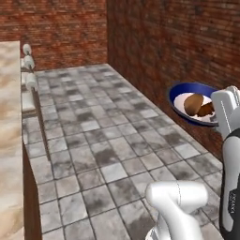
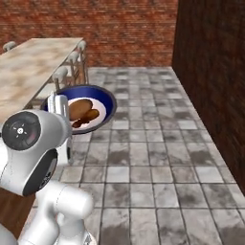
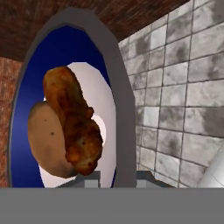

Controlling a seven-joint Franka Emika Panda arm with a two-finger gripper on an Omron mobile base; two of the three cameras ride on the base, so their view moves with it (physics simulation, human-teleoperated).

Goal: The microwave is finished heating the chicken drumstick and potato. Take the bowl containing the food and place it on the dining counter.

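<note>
The bowl (image 1: pixel 180 101), dark blue on its rim with a white inside, hangs in the air above the grey tiled floor (image 1: pixel 108 154), carried at its near edge by the gripper (image 3: pixel 114 177). The gripper's jaws are pressed in tight on the bowl's rim, pinching it. Inside the bowl lie the potato (image 3: pixel 46 140) and the chicken drumstick (image 3: pixel 72 122); the drumstick rests across the potato, touching it, with its orange-brown length running along the bowl's white middle. In the right base view the bowl (image 2: pixel 107 103) shows just beside the robot's white arm, the drumstick on the near side and the potato against it on the far side.

Beyond the bowl, the dining counter (image 2: pixel 28 67) stretches away, its beige marbled top near the bowl but apart from it; the bowl is off the counter's edge, over the floor. A row of stools (image 2: pixel 72 62) with pale seats stands along the counter's side, between the counter and the open floor. Brick walls (image 1: pixel 178 47) close the room behind and beside the bowl.
</note>
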